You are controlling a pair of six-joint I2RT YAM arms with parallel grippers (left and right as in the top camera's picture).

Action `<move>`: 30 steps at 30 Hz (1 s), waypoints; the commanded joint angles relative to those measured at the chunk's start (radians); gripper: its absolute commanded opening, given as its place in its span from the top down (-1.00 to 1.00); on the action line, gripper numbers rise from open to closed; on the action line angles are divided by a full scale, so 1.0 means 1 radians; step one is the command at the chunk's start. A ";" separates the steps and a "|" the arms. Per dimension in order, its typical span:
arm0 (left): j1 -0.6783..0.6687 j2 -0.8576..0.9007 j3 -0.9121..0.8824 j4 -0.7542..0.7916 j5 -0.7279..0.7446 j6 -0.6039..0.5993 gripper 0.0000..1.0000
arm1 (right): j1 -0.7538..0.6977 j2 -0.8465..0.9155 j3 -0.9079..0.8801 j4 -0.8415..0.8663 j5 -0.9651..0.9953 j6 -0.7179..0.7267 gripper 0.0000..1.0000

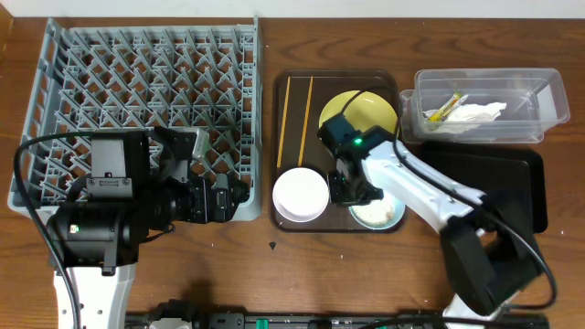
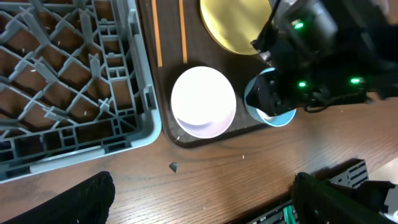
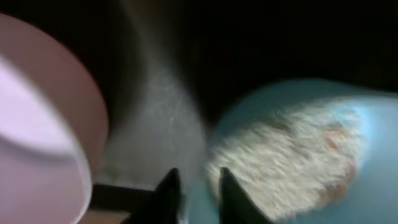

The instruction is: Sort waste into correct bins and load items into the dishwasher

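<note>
The grey dish rack (image 1: 55, 91) fills the upper left of the overhead frame, and nothing stands among its pegs. The left gripper (image 1: 236, 196) hangs over the rack's lower right corner with its fingers (image 2: 81, 199) spread wide, holding nothing. At the frame's centre lies the dark brown serving tray (image 1: 285, 91), which carries most of the dishes. To the right of centre sits the black tray (image 1: 512, 183), its visible surface bare. Just above it, at upper right, the clear tub (image 1: 548, 91) holds the green-yellow wrapper (image 1: 443, 110) and the crumpled white napkin (image 1: 477, 114) side by side. On the serving tray the yellow plate (image 1: 370, 108) lies at upper right. The white bowl (image 1: 301, 194) stands at lower left and looks clean inside. The light blue bowl (image 1: 384, 215) sits at lower right with pale rice scraps (image 3: 292, 149) spread across its bottom. The two chopsticks (image 1: 285, 119) lie parallel along the tray's left side. The right gripper (image 3: 196, 183) is at the blue bowl's left rim. In the blurred wrist view its fingers are drawn close together astride that rim, apparently pinching it.
</note>
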 commanded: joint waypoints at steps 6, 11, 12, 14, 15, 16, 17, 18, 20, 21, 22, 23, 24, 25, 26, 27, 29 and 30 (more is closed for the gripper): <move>-0.004 0.000 0.013 -0.003 -0.032 0.010 -0.84 | -0.003 0.014 -0.005 0.026 0.053 0.021 0.97; -0.004 0.000 0.013 -0.003 -0.032 0.010 -0.85 | -0.032 0.006 -0.005 0.000 0.092 0.021 0.97; -0.004 0.000 0.013 -0.003 -0.032 0.010 -0.85 | -0.035 0.007 -0.005 0.001 0.092 0.021 0.98; -0.004 0.000 0.013 -0.003 -0.032 0.010 -0.85 | -0.035 0.011 -0.007 0.013 0.093 0.021 0.75; -0.004 0.000 0.013 -0.002 -0.032 0.010 -0.85 | -0.034 0.012 -0.008 0.019 0.093 0.022 0.78; -0.004 0.000 0.013 -0.002 -0.032 0.010 -0.84 | -0.032 0.012 -0.010 0.024 0.093 0.022 0.85; -0.004 0.000 0.013 -0.002 -0.032 0.010 -0.84 | -0.030 0.012 -0.012 0.027 0.093 0.023 0.90; -0.004 0.000 0.013 -0.002 -0.032 0.010 -0.84 | -0.027 0.012 -0.014 0.031 0.093 0.023 0.90; -0.004 0.000 0.013 -0.003 -0.032 0.010 -0.85 | -0.023 0.012 -0.025 0.047 0.093 0.034 0.89; -0.004 0.000 0.013 -0.003 -0.032 0.010 -0.84 | -0.022 0.012 -0.030 0.052 0.093 0.037 0.89; -0.004 0.000 0.013 -0.003 -0.032 0.010 -0.84 | -0.021 0.012 -0.037 0.061 0.093 0.037 0.89; -0.004 0.000 0.013 -0.003 -0.032 0.010 -0.84 | -0.021 0.012 -0.045 0.068 0.093 0.039 0.89; -0.004 0.000 0.013 -0.003 -0.032 0.010 -0.85 | -0.021 0.012 -0.051 0.072 0.093 0.045 0.89; -0.004 0.000 0.013 -0.003 -0.032 0.010 -0.84 | -0.021 0.012 -0.059 0.077 0.093 0.048 0.88; -0.004 0.000 0.013 -0.003 -0.032 0.010 -0.84 | -0.021 0.012 -0.067 0.083 0.092 0.048 0.90; -0.004 0.000 0.013 -0.003 -0.032 0.010 -0.84 | -0.021 0.012 -0.072 0.085 0.085 0.048 0.98; -0.004 0.000 0.013 -0.003 -0.032 0.010 -0.85 | -0.021 0.010 -0.071 0.082 0.065 0.047 0.98; -0.004 0.000 0.013 -0.003 -0.032 0.010 -0.85 | -0.021 0.000 -0.069 0.082 0.050 0.045 0.98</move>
